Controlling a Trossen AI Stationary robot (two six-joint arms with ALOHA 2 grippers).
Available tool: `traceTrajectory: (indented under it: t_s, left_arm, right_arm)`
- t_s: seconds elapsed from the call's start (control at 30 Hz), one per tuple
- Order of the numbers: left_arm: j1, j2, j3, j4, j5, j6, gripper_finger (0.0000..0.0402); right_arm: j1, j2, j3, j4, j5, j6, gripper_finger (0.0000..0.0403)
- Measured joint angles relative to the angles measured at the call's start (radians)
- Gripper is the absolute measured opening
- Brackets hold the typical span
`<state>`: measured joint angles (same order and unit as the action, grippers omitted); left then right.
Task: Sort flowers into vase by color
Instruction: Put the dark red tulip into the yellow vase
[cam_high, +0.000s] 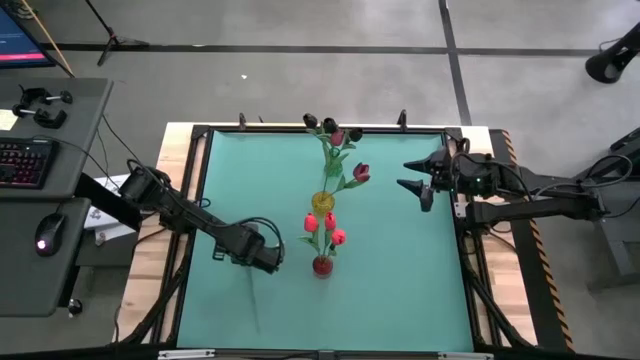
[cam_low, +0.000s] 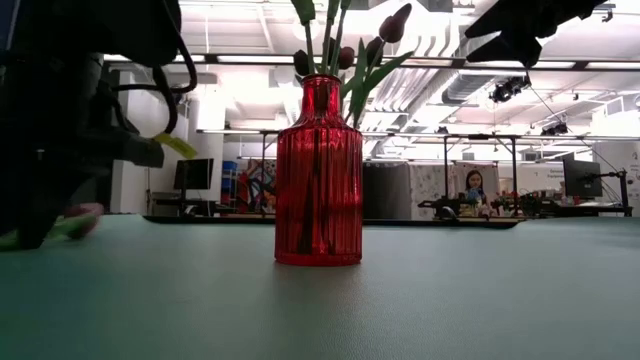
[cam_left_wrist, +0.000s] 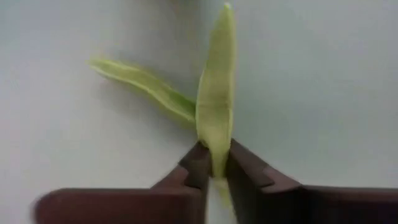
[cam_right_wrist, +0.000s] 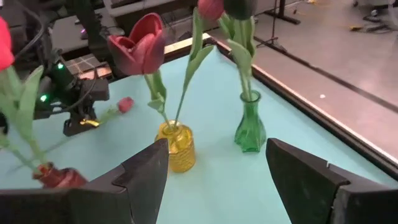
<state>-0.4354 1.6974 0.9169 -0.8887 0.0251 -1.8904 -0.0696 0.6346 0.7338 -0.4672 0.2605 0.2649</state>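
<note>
A: Three vases stand in a line down the middle of the green table (cam_high: 400, 290). Nearest is the red vase (cam_high: 322, 266), with bright red-pink tulips (cam_high: 322, 225) in it.

B: And the left gripper (cam_high: 268, 257)?

A: It is low on the mat, well to the left of the red vase. In its wrist view the fingers (cam_left_wrist: 199, 171) are pressed together on a green leaf (cam_left_wrist: 216, 118) of one tulip lying flat. The pink head (cam_right_wrist: 125, 104) of this tulip shows in the right wrist view, on the mat near that gripper.

B: What is behind the red vase?

A: The yellow vase (cam_right_wrist: 176, 145) holds a crimson tulip (cam_right_wrist: 140, 46). Farther, the green vase (cam_right_wrist: 250, 129) holds the near-black ones (cam_high: 318, 123).

B: And the right gripper (cam_high: 418, 178)?

A: It hangs above the table at the right side, well apart from the vases, with its jaws spread and nothing between them
</note>
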Motion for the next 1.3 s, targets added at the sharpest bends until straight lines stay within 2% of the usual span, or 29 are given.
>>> traceTrajectory:
  t_s: [0.07,0.17,0.33,0.4,0.53,0.6,0.67,0.73,0.83,0.93,1.03,1.17,1.3]
  left_arm:
    - [-0.003,-0.02,-0.003,-0.001,-0.011,-0.009,0.0015]
    - [-0.004,-0.084,-0.003,-0.022,-0.056,0.008,0.0012]
    - [-0.002,-0.292,0.001,-0.111,-0.254,-0.005,0.0003]
    - [0.0,-0.391,0.012,-0.14,-0.405,0.0,0.0002]
    - [0.022,-0.57,0.051,-0.127,-0.814,0.118,0.0001]
    - [0.053,-0.632,0.06,-0.046,-0.99,0.278,0.0001]
    - [0.107,-0.672,0.063,0.121,-1.08,0.531,0.0001]
    - [0.182,-0.683,0.063,0.346,-1.063,0.833,0.0001]
    - [0.284,-0.642,0.063,0.723,-0.913,1.287,0.0]
    - [0.353,-0.588,0.063,0.989,-0.852,1.558,0.0]
    - [0.416,-0.549,0.063,1.097,-0.761,1.632,0.0]
    - [0.478,-0.464,0.064,1.113,-0.565,1.56,0.0]
    - [0.488,-0.388,0.063,1.148,-0.532,1.543,0.0]
  right_arm:
    - [0.0,0.0,0.0,-0.004,-0.022,0.0,0.0259]
    - [0.0,0.0,0.0,-0.005,-0.046,0.0,0.0259]
    - [0.0,0.0,0.0,-0.002,-0.067,0.0,0.0259]
    - [0.0,0.0,0.0,0.005,-0.073,0.0,0.0259]
    - [0.0,0.0,0.0,0.036,-0.074,-0.001,0.0259]
    - [0.0,0.0,0.0,0.055,-0.074,-0.002,0.0259]
    - [0.0,0.0,0.0,0.072,-0.074,-0.003,0.0259]
    - [0.0,0.0,0.0,0.089,-0.074,-0.003,0.0259]
    - [0.0,0.0,0.0,0.097,-0.074,-0.003,0.0259]
    - [0.0,0.0,0.0,0.099,-0.074,0.007,0.0259]
    - [0.0,0.0,0.0,0.099,-0.073,0.008,0.0259]
    - [0.0,0.0,0.0,0.099,-0.073,0.006,0.0259]
    - [0.0,0.0,0.0,0.099,-0.073,0.006,0.0259]
